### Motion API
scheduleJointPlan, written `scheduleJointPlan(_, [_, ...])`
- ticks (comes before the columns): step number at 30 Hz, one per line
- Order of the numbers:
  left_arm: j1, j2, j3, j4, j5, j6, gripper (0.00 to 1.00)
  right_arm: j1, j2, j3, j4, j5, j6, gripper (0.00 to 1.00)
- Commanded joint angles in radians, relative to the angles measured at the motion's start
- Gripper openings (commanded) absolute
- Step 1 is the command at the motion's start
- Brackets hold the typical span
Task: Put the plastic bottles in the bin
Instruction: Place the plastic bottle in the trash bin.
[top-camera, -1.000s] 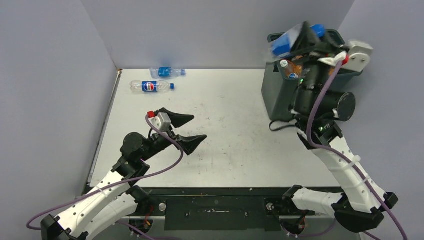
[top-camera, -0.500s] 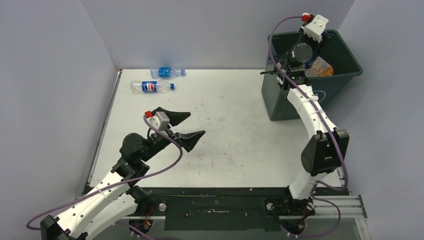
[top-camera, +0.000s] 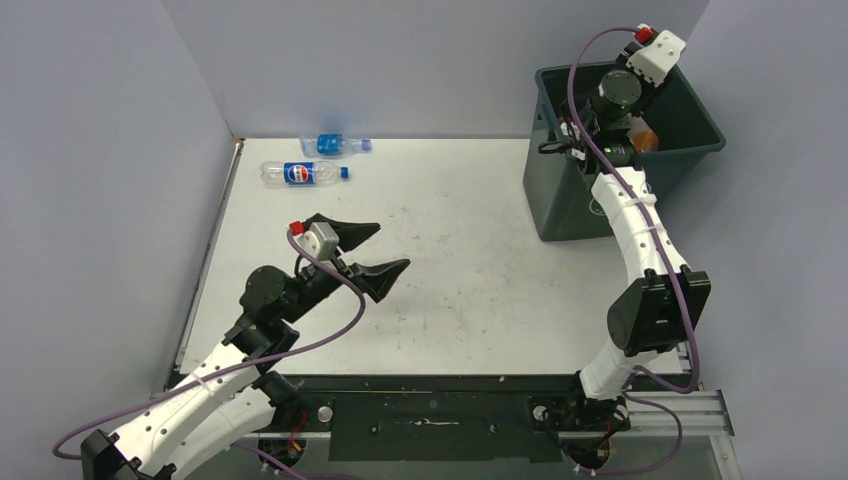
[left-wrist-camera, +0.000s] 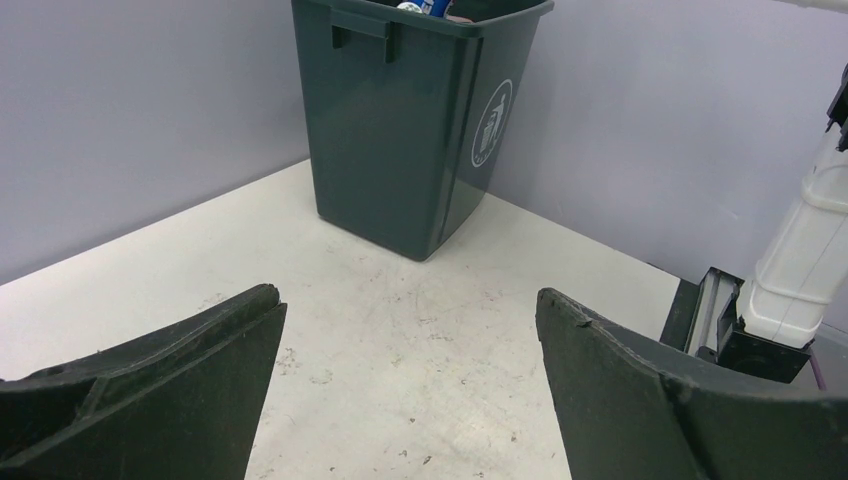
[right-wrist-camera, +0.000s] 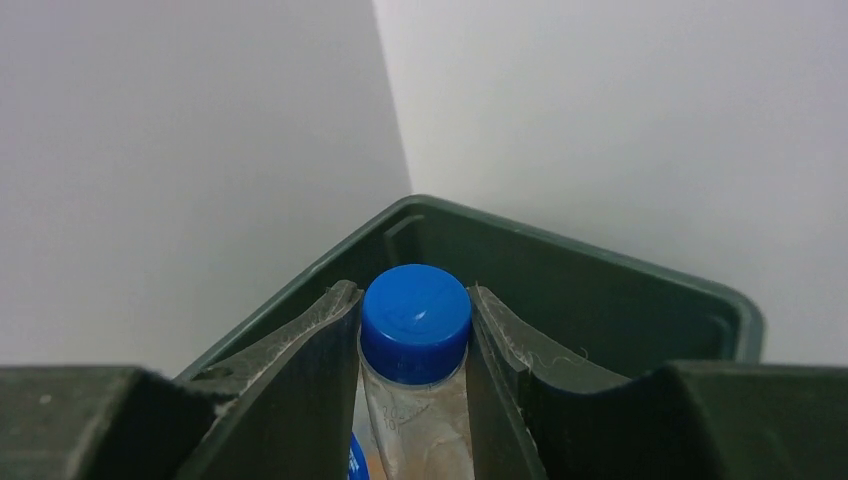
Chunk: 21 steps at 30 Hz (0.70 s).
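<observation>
Only the right wrist view shows the right gripper (right-wrist-camera: 413, 297) clamped on a clear blue-capped bottle (right-wrist-camera: 416, 400) over the bin (right-wrist-camera: 600, 270) at two o'clock. From overhead the wrist hides that grip. The left gripper (top-camera: 392, 249) gapes, empty. At eleven o'clock lie a logo-labelled bottle (top-camera: 300, 173) and a blue bottle (top-camera: 335, 145). The orange shape (top-camera: 645, 138) in the bin is perhaps another.

1. A robotics lab test cell, seen from above: plain pale lilac-grey panel walls (top-camera: 400, 60) box in a scuffed white tabletop (top-camera: 470, 260) on its left, far and right sides.
2. Two white-and-black robot arms, the left arm (top-camera: 200, 400) and the right arm (top-camera: 640, 235), rise from a black mounting rail (top-camera: 430, 420) along the bottom edge.
3. Bare purple cables (top-camera: 571, 85) loop along both arms.
4. At upper right, a dark waste bin (top-camera: 555, 200) stands on the tabletop itself.
</observation>
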Motion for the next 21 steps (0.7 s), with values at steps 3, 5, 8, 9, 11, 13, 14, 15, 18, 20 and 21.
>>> scheduleJointPlan(3, [-0.005, 0.014, 0.015, 0.022, 0.013, 0.002, 0.96, -0.025, -0.051, 0.031, -0.304, -0.208, 0.254, 0.16])
scheduleJointPlan(5, [-0.005, 0.017, 0.016, 0.022, 0.017, -0.001, 0.96, -0.025, -0.056, 0.036, -0.313, -0.220, 0.260, 0.21])
scheduleJointPlan(8, [-0.005, 0.017, 0.016, 0.023, 0.019, -0.003, 0.96, -0.027, -0.054, 0.057, -0.325, -0.212, 0.247, 0.37])
scheduleJointPlan(9, [-0.005, 0.018, 0.016, 0.022, 0.019, -0.003, 0.96, -0.027, -0.054, 0.062, -0.326, -0.210, 0.242, 0.48])
scheduleJointPlan(11, [-0.005, 0.018, 0.016, 0.024, 0.021, -0.005, 0.96, -0.027, -0.056, 0.076, -0.326, -0.212, 0.242, 0.65])
scheduleJointPlan(13, [-0.006, 0.021, 0.016, 0.024, 0.022, -0.005, 0.96, -0.026, -0.057, 0.097, -0.360, -0.220, 0.256, 0.74])
scheduleJointPlan(14, [-0.006, 0.022, 0.016, 0.024, 0.021, -0.005, 0.96, -0.025, -0.058, 0.111, -0.370, -0.225, 0.269, 0.77])
scheduleJointPlan(15, [-0.007, 0.023, 0.016, 0.023, 0.022, -0.005, 0.96, -0.024, -0.059, 0.127, -0.378, -0.230, 0.279, 0.79])
scheduleJointPlan(18, [-0.010, 0.030, 0.017, 0.018, 0.020, 0.002, 0.96, -0.007, -0.065, 0.177, -0.390, -0.243, 0.290, 0.83])
scheduleJointPlan(20, [-0.010, 0.034, 0.018, 0.013, 0.017, 0.004, 0.96, 0.012, -0.074, 0.207, -0.394, -0.254, 0.291, 0.84])
scheduleJointPlan(21, [-0.010, 0.035, 0.019, 0.012, 0.016, 0.006, 0.96, 0.027, -0.080, 0.218, -0.395, -0.259, 0.290, 0.84])
